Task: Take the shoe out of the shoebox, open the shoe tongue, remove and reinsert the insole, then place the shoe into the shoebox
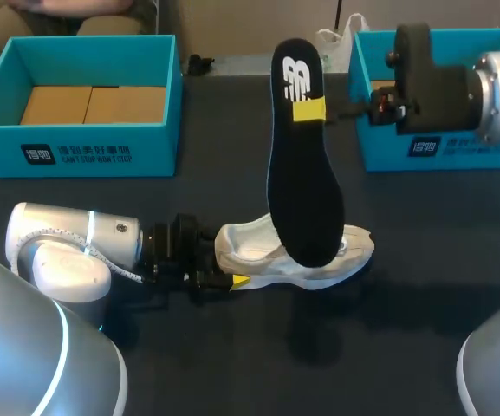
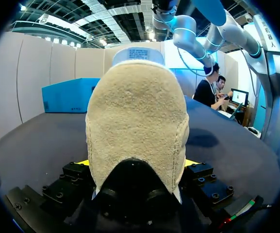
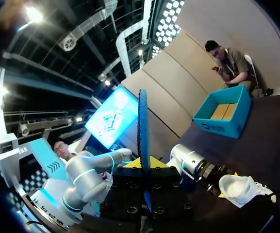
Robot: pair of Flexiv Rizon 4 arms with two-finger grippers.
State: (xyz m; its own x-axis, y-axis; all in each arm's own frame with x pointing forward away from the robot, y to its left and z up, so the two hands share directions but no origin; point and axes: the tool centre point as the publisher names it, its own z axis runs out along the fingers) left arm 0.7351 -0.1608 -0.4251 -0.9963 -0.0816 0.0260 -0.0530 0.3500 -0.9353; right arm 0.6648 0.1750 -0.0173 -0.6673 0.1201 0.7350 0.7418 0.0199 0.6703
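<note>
Clamping shoe (image 1: pixel 319 256) at heel with left gripper (image 1: pixel 232 273), fingers pressing both sides. Resting it upright on table (image 1: pixel 232 364), toe to the right. Pinching insole (image 1: pixel 301 173) near top end with right gripper (image 1: pixel 310 110), fingers tight on both faces. Holding it on end in air, black face toward head camera, lower end overlapping shoe opening in that view. Not telling whether touching there. Seeing teal box (image 1: pixel 76 152) at back left, second box (image 1: pixel 379 152) at back right behind right arm (image 1: pixel 492 95), both well apart from shoe.

White logo on insole (image 1: pixel 301 156); black print on left shoebox (image 1: pixel 76 156), right shoebox (image 1: pixel 457 156).
</note>
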